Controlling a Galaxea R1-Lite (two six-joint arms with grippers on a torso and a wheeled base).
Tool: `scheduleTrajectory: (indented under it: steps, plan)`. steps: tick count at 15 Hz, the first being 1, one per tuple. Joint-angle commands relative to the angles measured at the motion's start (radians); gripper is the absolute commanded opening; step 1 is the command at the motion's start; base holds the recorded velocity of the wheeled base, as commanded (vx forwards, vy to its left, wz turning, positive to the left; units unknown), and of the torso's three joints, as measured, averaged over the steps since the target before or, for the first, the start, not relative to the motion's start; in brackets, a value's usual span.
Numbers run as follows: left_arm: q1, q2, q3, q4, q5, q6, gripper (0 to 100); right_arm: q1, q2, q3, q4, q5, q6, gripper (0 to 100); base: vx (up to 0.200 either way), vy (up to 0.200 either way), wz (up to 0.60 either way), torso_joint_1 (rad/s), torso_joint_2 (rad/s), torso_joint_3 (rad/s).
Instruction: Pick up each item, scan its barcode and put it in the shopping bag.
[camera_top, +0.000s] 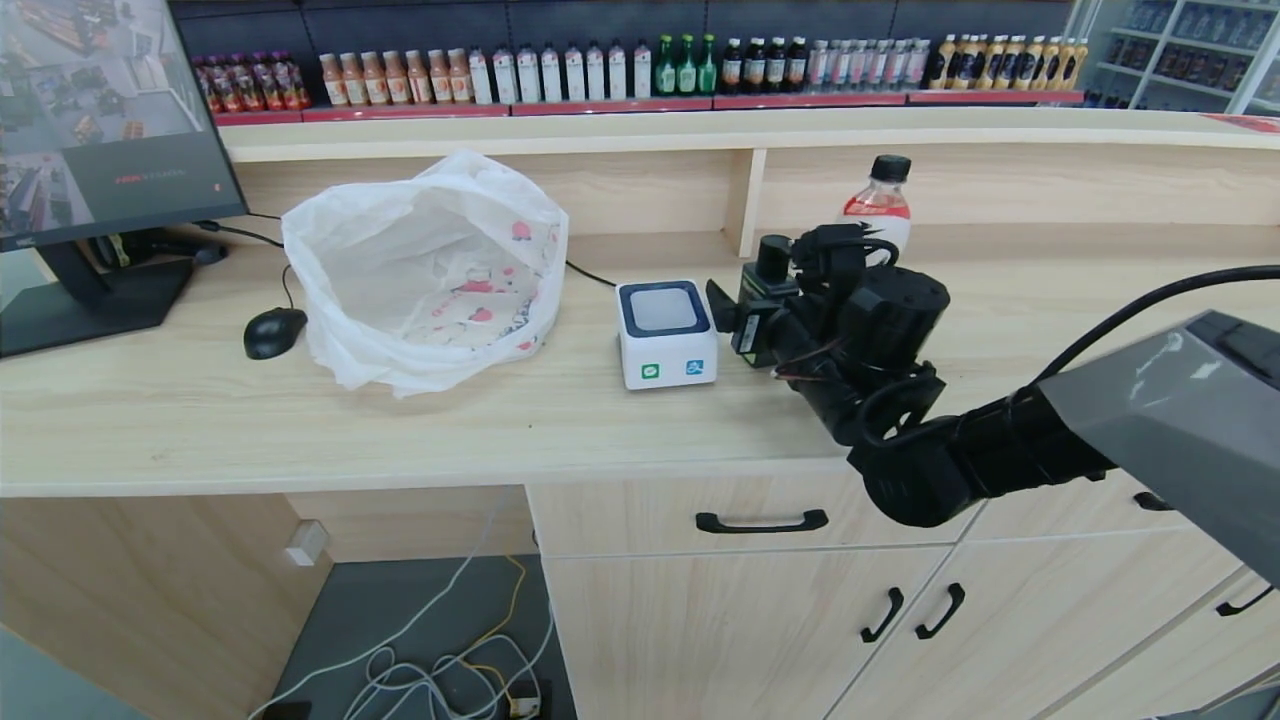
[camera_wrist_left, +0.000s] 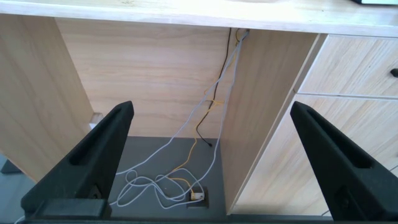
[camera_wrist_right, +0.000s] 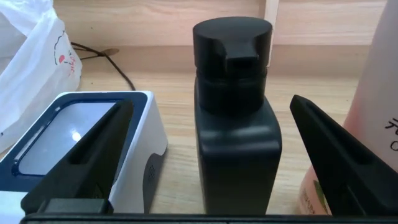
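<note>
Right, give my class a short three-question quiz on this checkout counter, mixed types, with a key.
1. True or false: the black bottle already lies inside the shopping bag.
2. Which stands nearest the black bottle: A mouse, B scanner, C monitor?
3. Fill in: the fingers of the right gripper stand ____ on either side of the black bottle.
Key: 1 false; 2 B; 3 open.

The black bottle (camera_wrist_right: 233, 124) stands hemmed in, with the white scanner (camera_top: 665, 335) just beside it on the left and a pink drink bottle (camera_top: 880, 210) close behind on the right. A wide strip of table (camera_top: 500, 430) in front of them gives passage. The shopping bag (camera_top: 430, 270) gapes open left of the scanner, a mouse (camera_top: 274, 332) near its far side
</note>
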Motion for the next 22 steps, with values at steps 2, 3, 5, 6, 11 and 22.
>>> scheduleTrajectory:
  steps: [2,3,5,6,11,22]
  plan:
    - [0.000,0.000,0.000,0.000,0.000,0.000,100,-0.005,0.032,-0.016,0.000,0.004,-0.001,100,0.000,0.000,0.00,0.000,0.00,0.000]
    - [0.000,0.000,0.000,0.000,0.000,0.000,100,-0.007,0.041,-0.031,0.000,0.006,0.001,100,0.000,0.000,0.00,0.000,0.00,0.000]
    - [-0.001,0.000,0.000,0.000,0.000,0.000,100,-0.007,0.060,-0.062,0.001,0.004,0.002,100,0.000,0.000,0.00,0.000,0.00,0.000]
    - [-0.001,0.000,0.000,0.000,0.000,0.000,100,-0.008,0.064,-0.066,0.001,0.004,0.002,100,0.000,0.000,0.00,0.000,0.00,0.000]
    - [0.000,0.000,0.000,0.000,0.000,0.000,100,-0.022,0.077,-0.066,0.000,-0.004,0.032,100,0.000,0.000,0.00,0.000,0.00,0.000]
    - [0.000,0.000,0.000,0.000,0.000,0.000,100,-0.020,0.084,-0.068,-0.006,-0.036,0.061,100,0.000,0.000,0.00,0.000,0.00,0.000]
